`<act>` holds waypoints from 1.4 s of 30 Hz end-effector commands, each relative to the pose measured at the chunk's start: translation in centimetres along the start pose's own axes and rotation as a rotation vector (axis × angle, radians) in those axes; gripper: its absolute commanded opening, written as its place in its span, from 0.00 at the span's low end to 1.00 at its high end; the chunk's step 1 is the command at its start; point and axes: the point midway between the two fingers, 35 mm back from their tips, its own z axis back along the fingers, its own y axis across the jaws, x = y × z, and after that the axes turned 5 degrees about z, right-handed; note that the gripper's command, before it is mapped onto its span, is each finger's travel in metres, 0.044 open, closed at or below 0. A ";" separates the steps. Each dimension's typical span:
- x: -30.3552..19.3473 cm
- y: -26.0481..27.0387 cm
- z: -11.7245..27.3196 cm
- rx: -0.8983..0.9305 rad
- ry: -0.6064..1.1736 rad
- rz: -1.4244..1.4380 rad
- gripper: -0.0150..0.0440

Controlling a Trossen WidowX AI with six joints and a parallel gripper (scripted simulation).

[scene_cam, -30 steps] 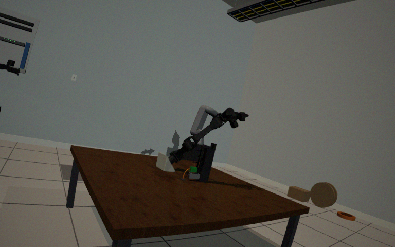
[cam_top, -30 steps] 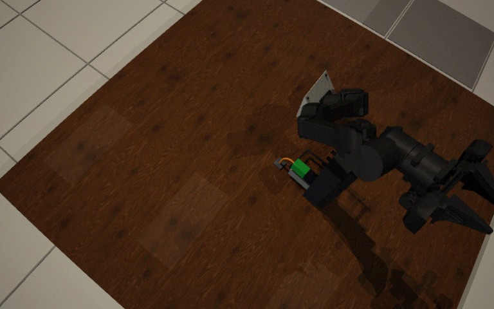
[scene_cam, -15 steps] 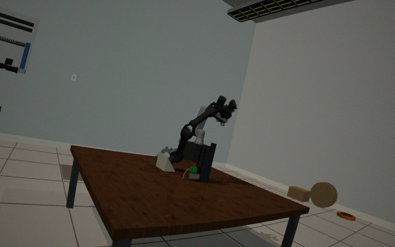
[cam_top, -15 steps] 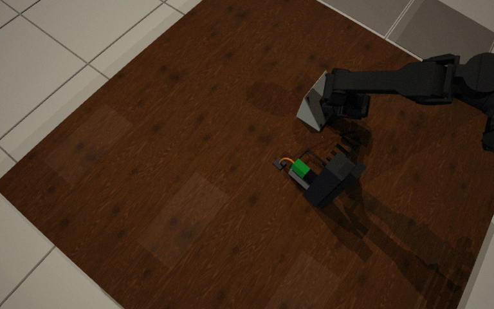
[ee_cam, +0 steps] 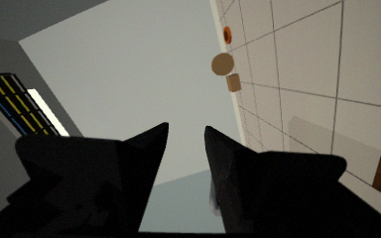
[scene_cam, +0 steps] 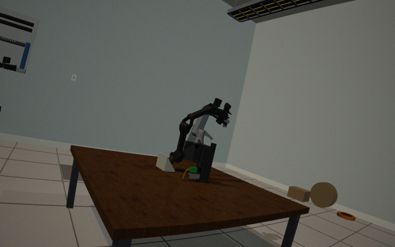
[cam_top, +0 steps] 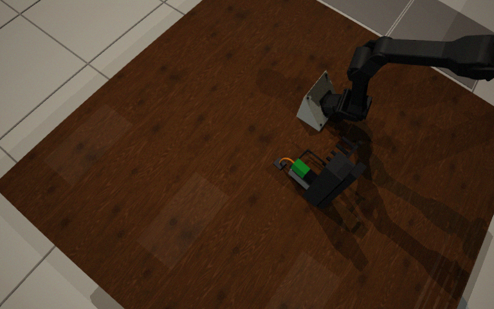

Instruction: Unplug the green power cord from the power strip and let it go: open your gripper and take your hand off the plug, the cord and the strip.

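Note:
A green block sits above a grey block, against a tall black structure. An orange cord curves from the green block to a small dark piece on the table. I cannot tell which part is the power strip, or whether the green block is its plug. My gripper is part open, with nothing between its fingers. It is raised high, well away from the block and cord, and points at the walls and floor. Its fingertips lie outside the top view.
The arm stands on a white wedge mount on the brown table, beside the black structure. A grey arm shows behind mine. A tan box, a round disc and an orange ring are beyond the table.

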 end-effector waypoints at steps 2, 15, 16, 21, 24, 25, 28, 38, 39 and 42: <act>-1.3 -3.9 -2.6 -0.093 -0.048 0.167 0.53; -0.1 -12.4 -7.7 -0.313 -0.194 0.518 0.53; 0.2 -13.0 -8.0 -0.332 -0.206 0.541 0.53; 2.3 -15.9 -9.3 -0.426 -0.267 0.649 0.53; 3.8 -17.5 -9.9 -0.483 -0.303 0.705 0.53; 4.3 -18.0 -10.1 -0.503 -0.316 0.723 0.53; 6.1 -19.4 -10.5 -0.563 -0.353 0.774 0.53; 13.0 -23.2 -10.6 -0.769 -0.481 0.904 0.53; 13.7 -23.5 -10.5 -0.790 -0.494 0.914 0.53; 16.0 -24.3 -10.0 -0.855 -0.533 0.940 0.53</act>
